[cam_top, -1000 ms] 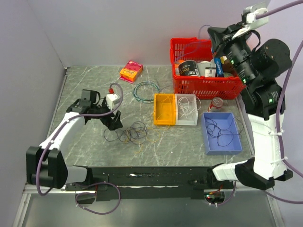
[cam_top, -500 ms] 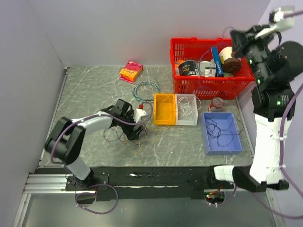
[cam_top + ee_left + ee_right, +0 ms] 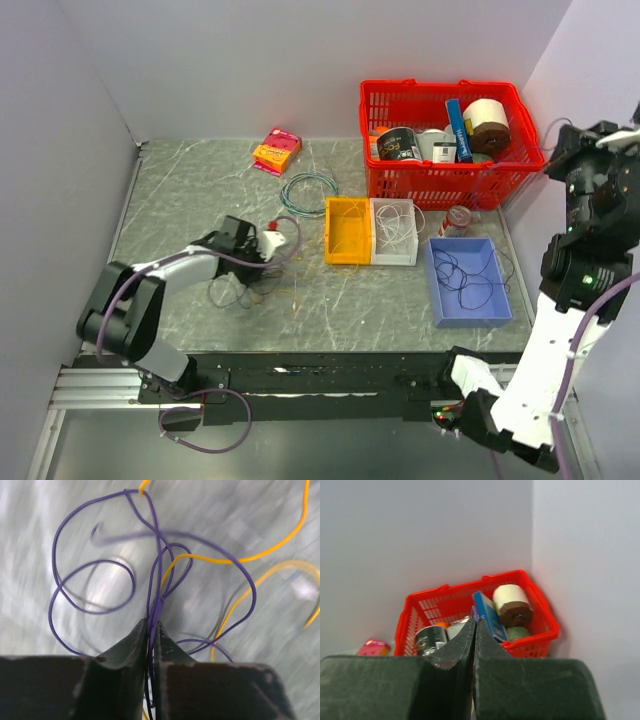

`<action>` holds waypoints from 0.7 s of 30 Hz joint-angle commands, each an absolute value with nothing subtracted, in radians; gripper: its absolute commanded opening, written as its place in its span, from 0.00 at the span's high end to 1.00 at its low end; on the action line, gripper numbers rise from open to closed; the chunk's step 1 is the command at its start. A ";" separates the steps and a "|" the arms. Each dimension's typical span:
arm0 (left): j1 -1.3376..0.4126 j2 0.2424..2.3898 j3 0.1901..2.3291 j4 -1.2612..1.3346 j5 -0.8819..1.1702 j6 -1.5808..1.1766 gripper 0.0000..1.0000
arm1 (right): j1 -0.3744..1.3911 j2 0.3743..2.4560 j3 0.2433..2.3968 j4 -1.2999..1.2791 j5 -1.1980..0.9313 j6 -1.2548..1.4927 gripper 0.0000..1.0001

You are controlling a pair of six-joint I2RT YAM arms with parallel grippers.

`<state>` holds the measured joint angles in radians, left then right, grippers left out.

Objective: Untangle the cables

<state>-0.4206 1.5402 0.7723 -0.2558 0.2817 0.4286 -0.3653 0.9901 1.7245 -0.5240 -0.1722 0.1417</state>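
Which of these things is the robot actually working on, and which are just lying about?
Part of the job: the cables, pinched in the left end effector; probably the yellow tray, clear tray and blue tray, each holding wire.

Lying about: red basket, pink box, blue-green wire coil, small can.

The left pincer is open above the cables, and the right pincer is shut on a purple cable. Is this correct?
No: the left pincer is shut on purple strands of the cables, as the left wrist view shows. The right pincer is shut on a purple cable.
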 commanded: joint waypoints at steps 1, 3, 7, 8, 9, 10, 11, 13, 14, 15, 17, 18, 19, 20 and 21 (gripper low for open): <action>-0.296 1.412 0.713 -0.325 0.207 0.462 0.99 | -0.411 0.922 1.625 -0.496 -0.111 0.147 1.00; -0.259 1.331 0.700 -0.342 0.178 0.482 0.99 | -0.429 0.901 1.585 -0.494 -0.081 0.138 1.00; -0.195 1.243 0.704 -0.405 0.183 0.512 0.99 | -0.437 0.881 1.513 -0.492 -0.029 0.121 1.00; -0.195 1.241 0.710 -0.416 0.183 0.511 0.99 | -0.439 0.876 1.491 -0.495 -0.032 0.123 1.00; -0.195 1.244 0.716 -0.428 0.181 0.503 0.98 | -0.440 0.871 1.465 -0.497 -0.037 0.126 1.00; -0.195 1.243 0.722 -0.429 0.190 0.500 0.98 | -0.442 0.856 1.407 -0.497 -0.041 0.132 1.00; -0.196 1.241 0.726 -0.428 0.195 0.499 0.98 | -0.442 0.850 1.373 -0.489 -0.046 0.135 1.00; -0.196 1.239 0.741 -0.430 0.210 0.483 0.97 | -0.443 0.831 1.286 -0.486 -0.041 0.135 1.00; -0.195 1.239 0.749 -0.430 0.215 0.474 0.97 | -0.443 0.827 1.261 -0.488 -0.035 0.132 1.00; -0.196 1.239 0.755 -0.431 0.222 0.463 0.97 | -0.443 0.815 1.217 -0.486 -0.038 0.133 1.00; -0.196 1.235 0.770 -0.434 0.239 0.457 0.96 | -0.443 0.802 1.184 -0.486 -0.046 0.138 1.00; -0.196 1.233 0.772 -0.433 0.242 0.453 0.96 | -0.445 0.795 1.174 -0.491 -0.051 0.141 1.00; -0.195 1.230 0.775 -0.430 0.247 0.451 0.96 | -0.443 0.793 1.172 -0.495 -0.051 0.144 1.00; -0.195 1.230 0.775 -0.430 0.259 0.451 0.96 | -0.443 0.795 1.172 -0.499 -0.054 0.149 1.00; -0.196 1.235 0.776 -0.430 0.265 0.449 0.96 | -0.445 0.799 1.172 -0.508 -0.066 0.153 1.00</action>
